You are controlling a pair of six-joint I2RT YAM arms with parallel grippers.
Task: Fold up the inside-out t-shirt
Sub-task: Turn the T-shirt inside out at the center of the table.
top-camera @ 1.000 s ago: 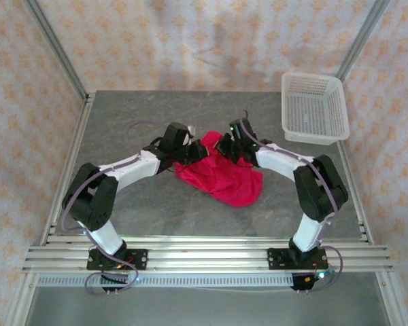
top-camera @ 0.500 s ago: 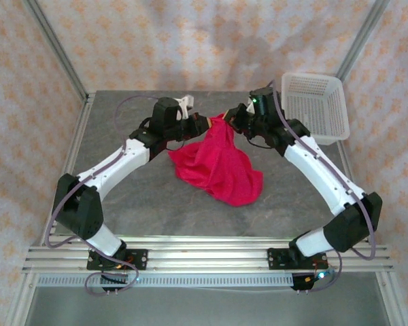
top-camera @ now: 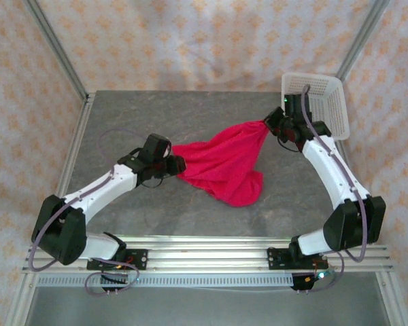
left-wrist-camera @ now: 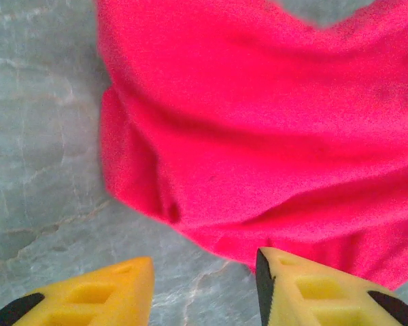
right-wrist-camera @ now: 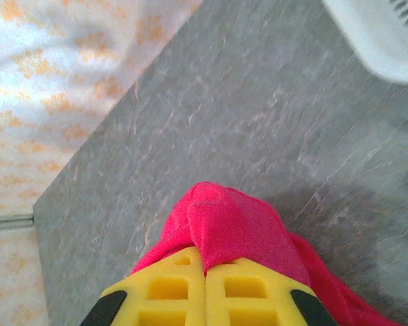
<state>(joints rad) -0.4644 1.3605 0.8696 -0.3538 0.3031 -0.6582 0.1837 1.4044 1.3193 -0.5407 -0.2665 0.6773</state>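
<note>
Right gripper (right-wrist-camera: 205, 266): jaws pressed fully together on a bunched corner of the red t-shirt (top-camera: 224, 166), held up off the table just left of the white mesh basket (top-camera: 317, 133).
Left gripper (left-wrist-camera: 204, 272): low over the grey table (top-camera: 136, 115) at the shirt's left edge; its yellow fingers (left-wrist-camera: 313, 292) stand parted with bare table between them and hold nothing. One fingertip is right at the cloth's hem.
Red t-shirt: drawn taut from the right gripper's hold down to the left, the rest crumpled mid-table between the two arms.
White mesh basket: far right corner of the table.
</note>
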